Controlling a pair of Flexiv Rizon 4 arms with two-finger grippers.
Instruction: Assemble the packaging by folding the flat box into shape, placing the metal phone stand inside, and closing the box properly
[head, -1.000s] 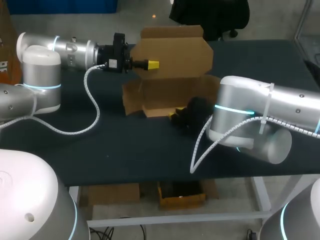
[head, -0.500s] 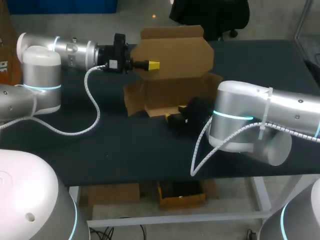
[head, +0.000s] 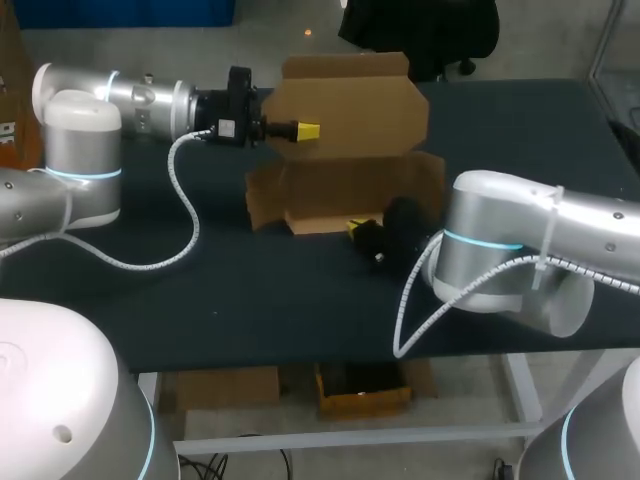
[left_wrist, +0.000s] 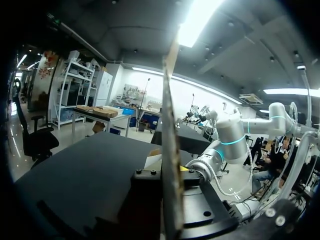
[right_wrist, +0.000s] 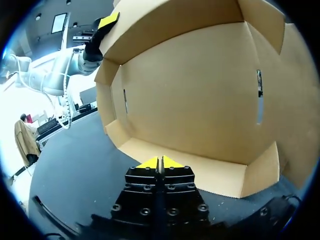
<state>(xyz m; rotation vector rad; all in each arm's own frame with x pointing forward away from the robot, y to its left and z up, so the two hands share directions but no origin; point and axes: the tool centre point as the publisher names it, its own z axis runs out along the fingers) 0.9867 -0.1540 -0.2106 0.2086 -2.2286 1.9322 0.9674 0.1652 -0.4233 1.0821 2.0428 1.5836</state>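
Head view has the box (head: 345, 185) sitting toward the far side of the counter (head: 220, 290). It's half built: side flaps up, open on top, and the lid (head: 350, 100) stands straight up at the back. The left gripper (head: 305, 130) reaches in from the side and is clamped on the lid's edge. In the left wrist view the cardboard runs edge-on right between its fingers. The right gripper (head: 356, 229) sits low, just in front of the box's front edge. The right wrist view shows its yellow tips pressed together with nothing in them, pointed into the open box. No phone stand anywhere I can see.

So I'd say we're in the folding step, with the shape mostly there. Next up is probably firming up the front and side flaps. After that the right arm would need to fetch the stand while the left holds the lid out of the way.
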